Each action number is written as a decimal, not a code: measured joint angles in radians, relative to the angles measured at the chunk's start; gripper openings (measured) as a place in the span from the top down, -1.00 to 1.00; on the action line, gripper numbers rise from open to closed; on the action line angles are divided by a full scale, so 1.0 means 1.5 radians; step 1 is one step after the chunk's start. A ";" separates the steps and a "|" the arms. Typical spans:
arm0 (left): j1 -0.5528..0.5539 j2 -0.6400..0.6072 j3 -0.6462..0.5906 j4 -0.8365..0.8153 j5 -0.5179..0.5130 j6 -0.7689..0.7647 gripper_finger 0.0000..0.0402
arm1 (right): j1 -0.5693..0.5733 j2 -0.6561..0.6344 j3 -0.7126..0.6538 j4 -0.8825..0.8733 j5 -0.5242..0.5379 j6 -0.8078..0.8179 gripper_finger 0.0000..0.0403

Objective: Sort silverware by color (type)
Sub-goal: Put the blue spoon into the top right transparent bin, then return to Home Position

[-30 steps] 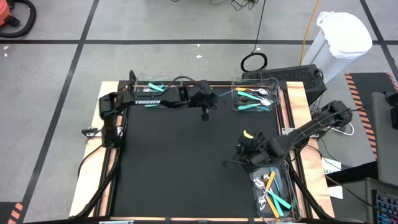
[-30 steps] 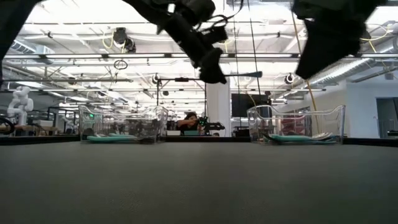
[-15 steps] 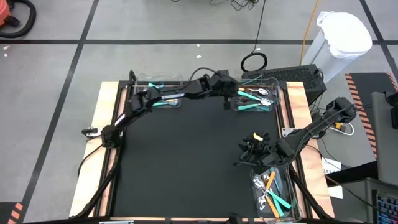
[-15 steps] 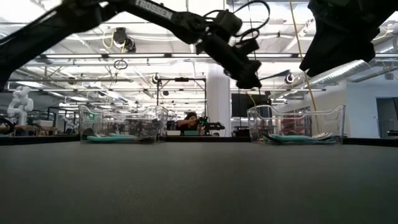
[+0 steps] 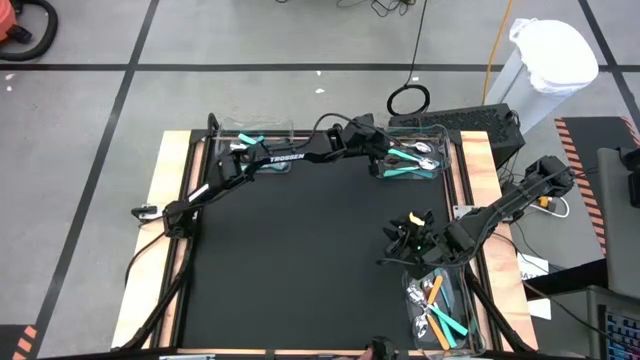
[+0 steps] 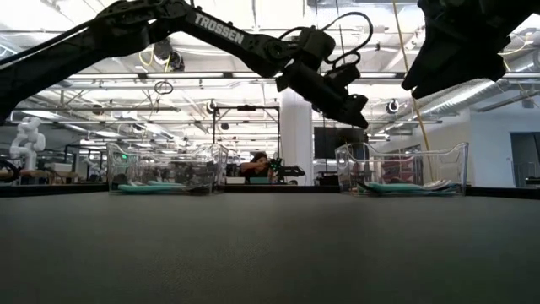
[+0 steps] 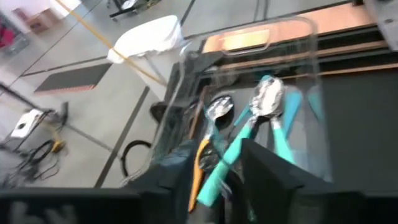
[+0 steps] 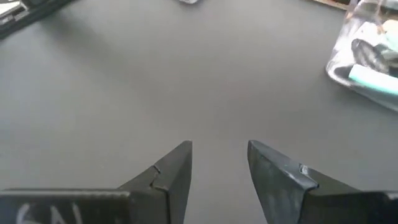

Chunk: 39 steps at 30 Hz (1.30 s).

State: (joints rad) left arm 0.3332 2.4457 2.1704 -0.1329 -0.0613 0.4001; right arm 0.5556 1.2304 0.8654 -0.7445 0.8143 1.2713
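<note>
High view | left hand (image 5: pixel 381 160) at bin (image 5: pixel 440 150) edge, grip unclear | right hand (image 5: pixel 400 240) open, mat (image 5: pixel 280 260) clear.

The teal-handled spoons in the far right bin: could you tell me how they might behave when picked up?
The spoons look thin and rigid, so probably light and stiff. Their smooth heads may slip. They overlap in the bin, so one might drag another.

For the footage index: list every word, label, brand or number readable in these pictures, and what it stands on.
"TROSSEN": white letters on the left arm's forearm link, clear in the low view; also on the same link in the high view, small but legible.
Pale marks on the right gripper's body, right wrist view: cut off, unreadable.
Bins, silverware and table: no legible text.
</note>
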 joint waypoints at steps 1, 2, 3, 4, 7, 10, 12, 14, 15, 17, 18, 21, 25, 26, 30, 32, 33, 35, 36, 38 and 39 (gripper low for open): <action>0.000 0.000 0.000 -0.001 -0.010 0.000 0.28 | 0.000 0.000 0.000 -0.001 0.006 0.000 0.24; 0.000 0.000 0.000 -0.003 -0.023 -0.001 0.19 | 0.000 0.000 0.000 0.000 0.017 0.000 0.24; 0.000 -0.002 0.000 -0.011 -0.035 -0.001 0.11 | -0.002 0.000 0.000 0.000 0.024 0.000 0.24; 0.001 -0.003 0.000 -0.016 -0.044 -0.001 0.04 | -0.003 0.000 0.000 0.000 0.033 -0.001 0.24; -0.004 -0.017 0.000 -0.043 -0.047 -0.001 -0.13 | -0.012 -0.002 0.000 -0.002 0.050 -0.015 0.24; -0.011 -0.041 0.000 -0.082 -0.035 -0.011 -0.19 | -0.030 -0.016 0.000 -0.004 0.064 -0.049 0.24; -0.012 -0.062 0.000 -0.126 -0.013 -0.029 -0.20 | -0.044 -0.035 0.000 -0.005 0.075 -0.090 0.24; -0.010 -0.084 0.000 -0.162 0.009 -0.040 -0.20 | -0.055 -0.061 0.000 -0.001 0.092 -0.128 0.24; -0.009 -0.095 0.000 -0.182 0.022 -0.046 -0.20 | -0.059 -0.076 0.000 0.002 0.105 -0.148 0.24; -0.004 -0.122 0.000 -0.220 0.049 -0.054 -0.20 | -0.068 -0.105 0.000 0.015 0.127 -0.199 0.24; -0.002 -0.135 -0.002 -0.240 0.064 -0.054 -0.20 | -0.073 -0.120 0.000 0.025 0.138 -0.225 0.24; -0.002 -0.185 -0.039 -0.258 0.098 -0.063 -0.21 | -0.091 -0.158 0.000 0.071 0.139 -0.319 0.24; -0.012 -0.275 -0.131 -0.243 0.110 -0.071 -0.21 | -0.122 -0.176 0.000 0.183 0.081 -0.466 0.24; -0.017 -0.305 -0.163 -0.227 0.110 -0.072 -0.21 | -0.132 -0.175 0.000 0.216 0.060 -0.499 0.24; -0.043 -0.433 -0.347 -0.115 0.110 -0.092 -0.21 | -0.171 -0.156 0.000 0.309 -0.024 -0.597 0.24; -0.056 -0.502 -0.458 -0.031 0.110 -0.113 -0.21 | -0.189 -0.140 0.000 0.334 -0.049 -0.618 0.24; -0.062 -0.538 -0.518 0.012 0.108 -0.125 -0.21 | -0.198 -0.131 0.000 0.349 -0.061 -0.628 0.24; -0.074 -0.607 -0.630 0.116 0.095 -0.153 -0.21 | -0.215 -0.109 0.000 0.380 -0.090 -0.642 0.24; -0.078 -0.642 -0.684 0.153 0.084 -0.163 -0.21 | -0.223 -0.097 0.000 0.400 -0.110 -0.652 0.24; -0.092 -0.701 -0.785 0.226 0.055 -0.190 -0.21 | -0.239 -0.068 0.000 0.454 -0.158 -0.681 0.24; -0.099 -0.730 -0.831 0.255 0.039 -0.200 -0.21 | -0.246 -0.053 0.001 0.485 -0.182 -0.699 0.24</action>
State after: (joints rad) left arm 0.1850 1.3509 0.9234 0.2495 -0.0025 0.1001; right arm 0.1869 1.1508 0.8661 -0.0164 0.5406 0.2224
